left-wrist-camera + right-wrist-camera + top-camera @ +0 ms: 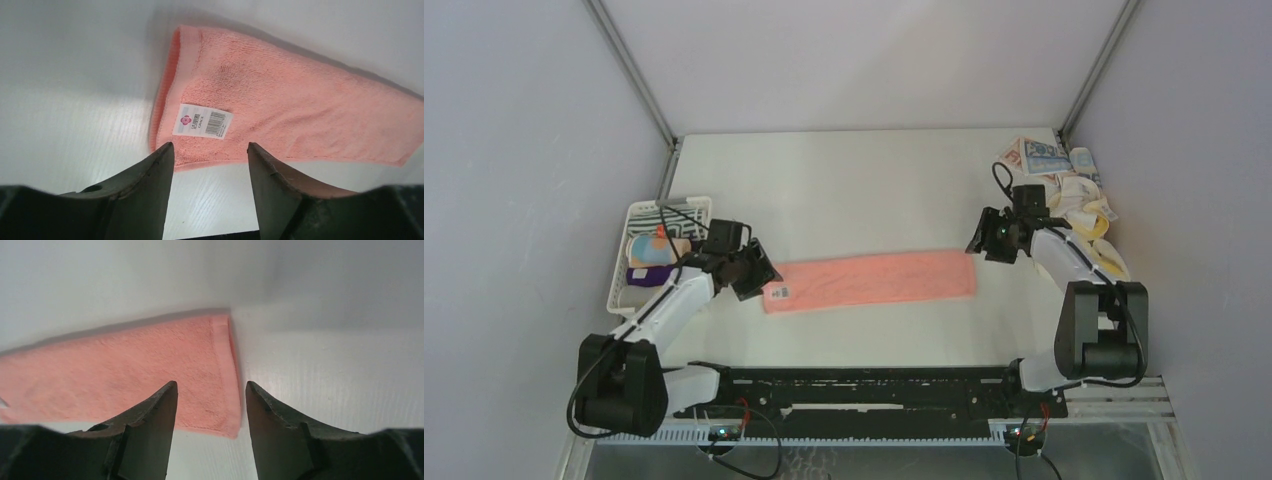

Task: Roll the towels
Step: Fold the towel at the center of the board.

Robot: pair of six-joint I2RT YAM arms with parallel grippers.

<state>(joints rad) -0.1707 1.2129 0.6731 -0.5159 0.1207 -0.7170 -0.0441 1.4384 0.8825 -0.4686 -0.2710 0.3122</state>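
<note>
A salmon-pink towel (871, 279) lies flat on the table as one long folded strip. Its left end carries a white label (202, 121); its right end (220, 365) has a stitched hem. My left gripper (762, 274) hovers just over the labelled end, open, with nothing between its fingers (150, 180). Above the hemmed end my right gripper (980, 241) is open too and holds nothing. In the wrist views the left gripper (210, 146) and the right gripper (210, 385) each frame a near corner of the towel.
A white slotted basket (686, 203) stands at the left edge, holding a light-blue and orange towel (652, 250) and a purple one (646, 273). A loose heap of blue-printed (1044, 155) and cream-yellow towels (1089, 215) lies at the back right beside the right arm.
</note>
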